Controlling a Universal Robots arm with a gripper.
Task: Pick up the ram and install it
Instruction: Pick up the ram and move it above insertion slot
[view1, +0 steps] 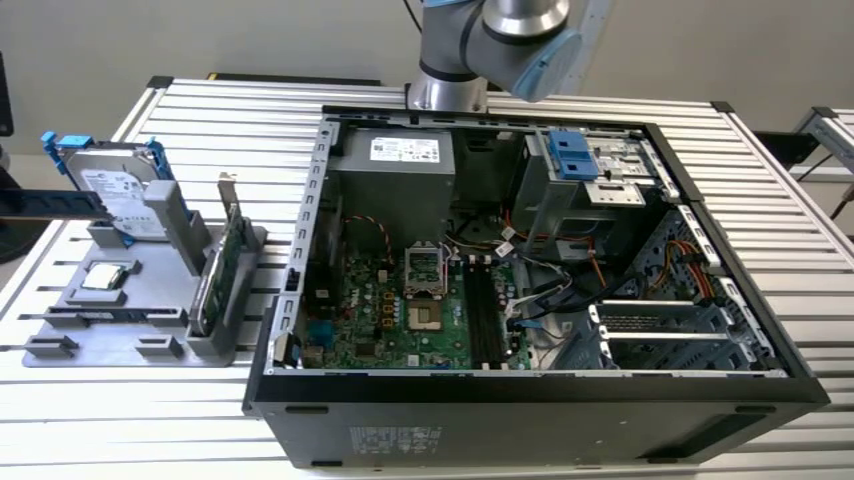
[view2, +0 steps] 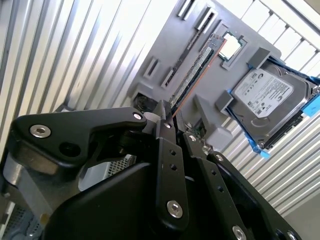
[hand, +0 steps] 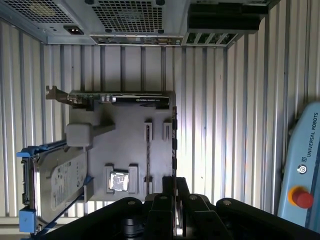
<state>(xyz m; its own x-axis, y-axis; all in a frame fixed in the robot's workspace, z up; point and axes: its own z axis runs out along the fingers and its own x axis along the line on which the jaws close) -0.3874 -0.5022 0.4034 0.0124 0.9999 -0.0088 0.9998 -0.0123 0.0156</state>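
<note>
Ribbed metal table (view1: 134, 420), matt black tool (hand: 175, 183)

Exterior view overlooks case (view1: 534, 425); both wrist views, behind end effector (hand: 175, 182) (view2: 173, 119), share fixture (hand: 125, 142) (view2: 175, 35).

The arm (view1: 501, 40) holds its end effector (hand: 175, 182) aloft, fingers (view2: 167, 150) seemingly pressed together.
</note>
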